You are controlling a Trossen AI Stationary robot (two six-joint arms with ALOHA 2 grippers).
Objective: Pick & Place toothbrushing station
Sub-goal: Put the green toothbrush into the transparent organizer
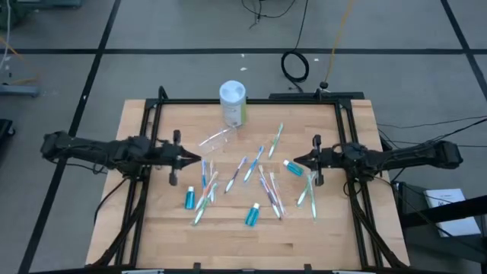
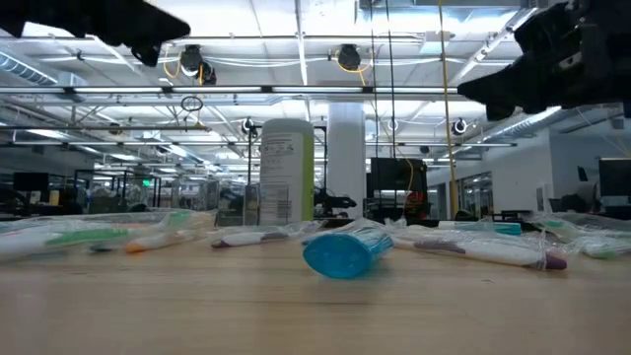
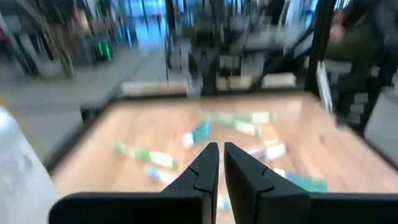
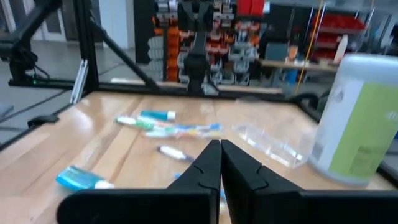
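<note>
A pale, fine-grained wooden table (image 1: pixel 152 228) with a black metal frame is seen from above, with two dark jointed arms reaching in level from opposite sides. The left gripper (image 1: pixel 196 160) sits at the table's left side with its two tapered, wedge-shaped black fingers (image 3: pixel 202 171) pressed nearly together and holding nothing; it is raised off the wood, close to the lying cup. The right gripper (image 1: pixel 297 160) mirrors it at the right side, its matching pointed fingers (image 4: pixel 231 165) also closed to a thin slit and empty, just beside a teal bottle. Between them the toothbrushing items are scattered loosely across the middle of the table. A small clear plastic cup (image 1: pixel 217 139) lies on its side, glassy and see-through, just in front of an upright canister (image 1: pixel 233 103), a smooth cylinder with a white cap and a yellow-green label, which stands near the far edge. Slim pastel toothbrushes (image 1: pixel 255 164), thin straight sticks in blue, pink, green and white, lie flat at mixed angles, some crossing. Short teal mouthwash bottles (image 1: pixel 252 215) lie among them; in the low view one bottle (image 2: pixel 343 253) shows its round end facing the camera at the table's centre.
</note>
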